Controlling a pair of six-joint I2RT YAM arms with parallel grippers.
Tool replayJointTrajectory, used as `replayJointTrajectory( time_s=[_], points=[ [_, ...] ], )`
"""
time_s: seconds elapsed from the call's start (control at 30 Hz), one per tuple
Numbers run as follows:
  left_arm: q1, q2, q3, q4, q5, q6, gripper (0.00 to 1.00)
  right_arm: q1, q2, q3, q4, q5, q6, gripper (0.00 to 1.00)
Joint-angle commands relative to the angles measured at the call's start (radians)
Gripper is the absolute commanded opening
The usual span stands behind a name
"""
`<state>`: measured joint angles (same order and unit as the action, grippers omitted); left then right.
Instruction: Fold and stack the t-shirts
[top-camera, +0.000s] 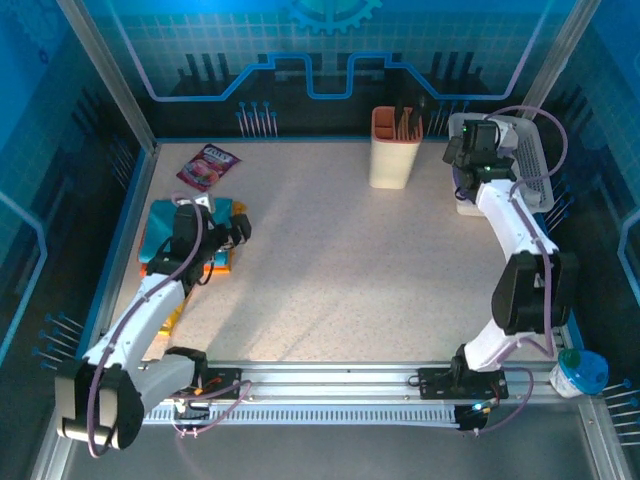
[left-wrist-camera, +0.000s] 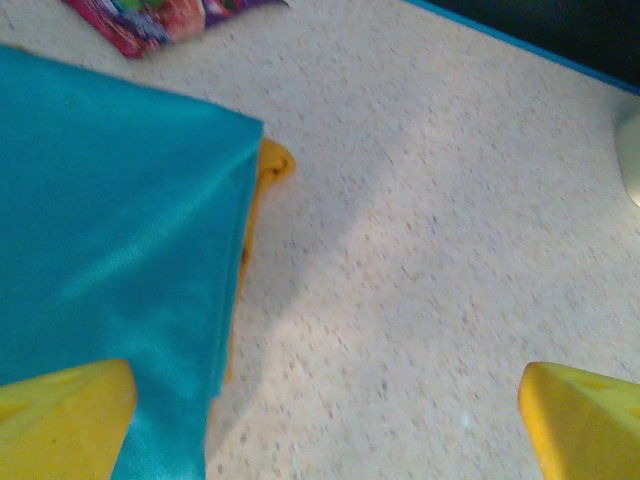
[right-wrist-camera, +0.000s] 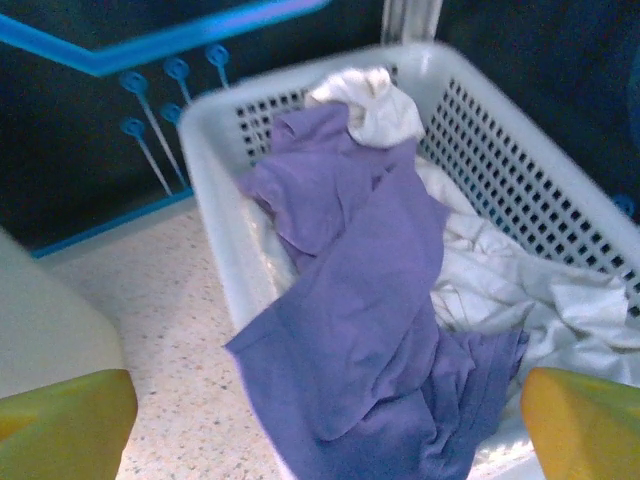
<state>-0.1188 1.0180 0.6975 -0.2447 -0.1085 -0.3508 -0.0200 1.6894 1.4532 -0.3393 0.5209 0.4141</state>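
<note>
A folded teal t-shirt (left-wrist-camera: 110, 230) tops a stack at the table's left, with an orange t-shirt's edge (left-wrist-camera: 268, 165) peeking out beneath it. In the top view the stack (top-camera: 162, 228) lies under my left arm. My left gripper (left-wrist-camera: 325, 425) hangs open over bare table just right of the stack, its left fingertip (left-wrist-camera: 60, 420) above the teal cloth. A crumpled lavender t-shirt (right-wrist-camera: 370, 300) drapes over the near rim of a white basket (right-wrist-camera: 215, 190). My right gripper (right-wrist-camera: 325, 425) is open above that shirt, nothing between its fingers.
White cloth (right-wrist-camera: 500, 270) lies in the basket (top-camera: 535, 165) at the back right. A cream utensil holder (top-camera: 395, 148) stands left of it. A glossy snack packet (top-camera: 207, 166) lies behind the stack. A cup (top-camera: 580, 372) sits at the near right corner.
</note>
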Motion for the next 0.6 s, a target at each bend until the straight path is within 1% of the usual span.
replayJointTrajectory(
  time_s=[0.0, 0.07, 0.1, 0.17, 0.33, 0.37, 0.4, 0.43, 0.57],
  points=[
    [-0.012, -0.058, 0.029, -0.160, 0.100, -0.035, 0.99, -0.061, 0.101, 0.118, -0.144, -0.125, 0.106, 0.90],
    [-0.017, -0.085, 0.024, -0.191, 0.118, -0.038, 0.98, -0.082, 0.168, 0.187, -0.194, -0.178, 0.107, 0.87],
    [-0.022, -0.098, 0.019, -0.200, 0.119, -0.043, 0.99, -0.084, 0.192, 0.215, -0.202, -0.210, 0.084, 0.80],
    [-0.028, -0.118, 0.007, -0.204, 0.121, -0.050, 0.98, -0.080, 0.217, 0.234, -0.212, -0.237, 0.064, 0.78],
    [-0.036, -0.108, 0.005, -0.192, 0.125, -0.050, 0.98, -0.069, 0.235, 0.196, -0.158, -0.296, 0.049, 0.76],
    [-0.036, -0.099, 0.007, -0.189, 0.128, -0.048, 0.98, -0.067, 0.245, 0.200, -0.162, -0.295, 0.044, 0.74],
    [-0.036, -0.089, 0.008, -0.185, 0.131, -0.048, 0.98, -0.064, 0.256, 0.203, -0.161, -0.297, 0.034, 0.69],
    [-0.036, -0.081, 0.010, -0.185, 0.135, -0.048, 0.98, -0.061, 0.266, 0.205, -0.162, -0.298, 0.028, 0.66],
    [-0.038, -0.068, 0.003, -0.179, 0.141, -0.055, 0.98, -0.055, 0.285, 0.198, -0.160, -0.306, 0.019, 0.63]
  ],
)
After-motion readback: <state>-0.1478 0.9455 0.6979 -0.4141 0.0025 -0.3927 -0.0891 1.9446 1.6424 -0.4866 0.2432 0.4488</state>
